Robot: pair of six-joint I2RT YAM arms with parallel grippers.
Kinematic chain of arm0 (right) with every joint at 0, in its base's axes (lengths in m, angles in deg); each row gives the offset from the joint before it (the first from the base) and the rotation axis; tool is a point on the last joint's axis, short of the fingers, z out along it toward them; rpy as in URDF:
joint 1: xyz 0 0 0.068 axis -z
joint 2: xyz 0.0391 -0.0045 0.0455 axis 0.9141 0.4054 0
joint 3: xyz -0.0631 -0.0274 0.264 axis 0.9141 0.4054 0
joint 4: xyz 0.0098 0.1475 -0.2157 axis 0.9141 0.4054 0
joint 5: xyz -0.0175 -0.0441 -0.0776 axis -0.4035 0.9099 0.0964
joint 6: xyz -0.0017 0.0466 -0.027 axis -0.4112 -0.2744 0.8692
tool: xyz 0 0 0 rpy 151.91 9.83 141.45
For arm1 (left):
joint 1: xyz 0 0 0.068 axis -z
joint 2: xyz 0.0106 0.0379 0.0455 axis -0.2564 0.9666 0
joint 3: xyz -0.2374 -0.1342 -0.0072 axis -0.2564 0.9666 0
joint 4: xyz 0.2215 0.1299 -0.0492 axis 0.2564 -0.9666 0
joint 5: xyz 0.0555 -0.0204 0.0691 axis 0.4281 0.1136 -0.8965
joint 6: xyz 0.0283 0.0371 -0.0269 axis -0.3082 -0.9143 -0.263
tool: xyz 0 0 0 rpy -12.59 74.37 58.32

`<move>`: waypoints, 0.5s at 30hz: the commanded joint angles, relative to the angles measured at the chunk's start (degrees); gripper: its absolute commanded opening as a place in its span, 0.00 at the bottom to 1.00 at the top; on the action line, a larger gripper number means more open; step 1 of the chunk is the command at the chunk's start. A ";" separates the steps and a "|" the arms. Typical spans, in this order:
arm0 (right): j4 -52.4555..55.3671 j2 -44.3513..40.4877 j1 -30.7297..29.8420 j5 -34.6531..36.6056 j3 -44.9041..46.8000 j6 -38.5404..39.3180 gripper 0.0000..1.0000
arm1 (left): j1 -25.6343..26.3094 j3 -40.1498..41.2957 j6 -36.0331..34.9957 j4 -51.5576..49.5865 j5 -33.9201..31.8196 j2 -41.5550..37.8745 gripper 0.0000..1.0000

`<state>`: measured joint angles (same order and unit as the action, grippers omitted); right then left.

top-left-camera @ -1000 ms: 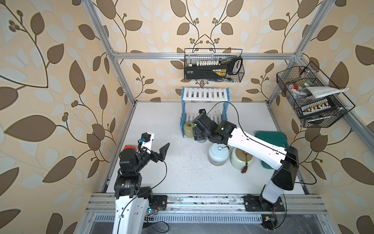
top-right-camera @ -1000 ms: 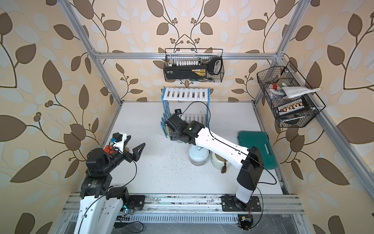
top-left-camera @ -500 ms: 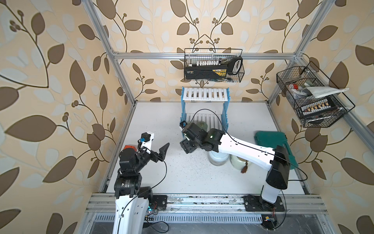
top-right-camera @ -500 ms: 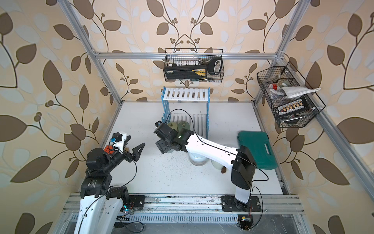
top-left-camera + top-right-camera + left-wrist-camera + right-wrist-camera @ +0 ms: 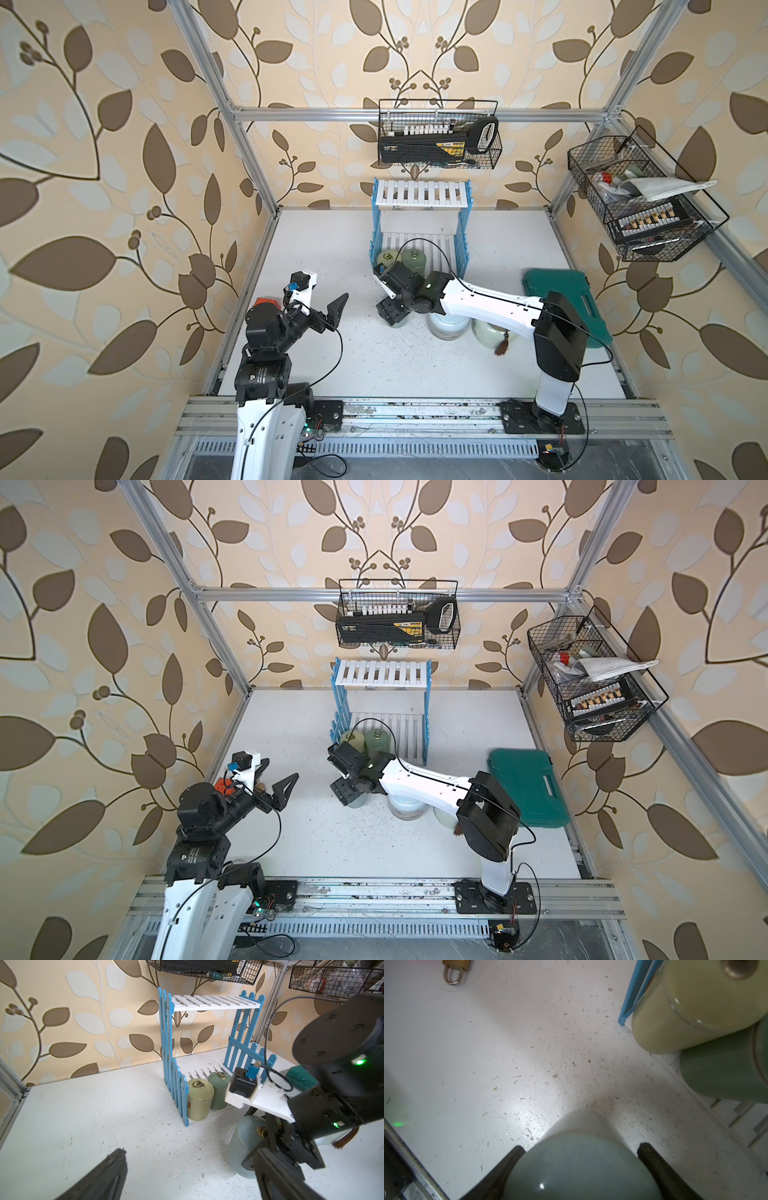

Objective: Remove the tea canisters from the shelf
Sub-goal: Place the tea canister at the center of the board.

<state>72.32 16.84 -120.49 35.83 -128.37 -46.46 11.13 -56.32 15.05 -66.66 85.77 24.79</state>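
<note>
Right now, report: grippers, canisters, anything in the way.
Left gripper open, empty. Right gripper shut on grey-blue canister, clear of the shelf. Yellow-green canister and green canister on lower tier. Pale-blue jar close beside.

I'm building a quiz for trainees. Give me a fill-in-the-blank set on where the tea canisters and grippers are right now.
The right gripper holds the grey-blue canister; the left gripper holds ____.
The shelf carries ____ canisters: the yellow-green canister and the green canister.
The tassel on the cream jar is ____.
Missing: nothing; two; brown.
</note>
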 commanded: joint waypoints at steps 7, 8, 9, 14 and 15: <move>-6.94 1.71 1.30 -1.05 2.56 -0.56 0.56 | -0.89 -0.70 -1.02 0.62 1.04 0.25 0.99; -7.27 1.98 1.32 -1.13 2.64 -0.44 0.56 | -0.64 -0.15 -1.05 1.34 0.45 0.09 0.99; -7.57 2.21 1.29 -1.18 2.78 -0.44 0.56 | -0.45 0.27 -0.93 2.11 0.53 0.03 0.99; -6.92 3.50 1.41 -1.37 2.60 0.23 0.58 | -0.98 -0.60 -0.91 0.60 1.81 0.24 0.99; -7.16 3.42 1.37 -1.01 2.85 0.47 0.58 | -0.78 -0.38 -1.04 1.03 0.98 0.18 0.99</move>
<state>67.97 20.29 -119.05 34.87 -125.66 -46.53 11.02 -56.32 15.05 -66.66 86.25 24.81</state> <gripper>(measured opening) 0.783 0.987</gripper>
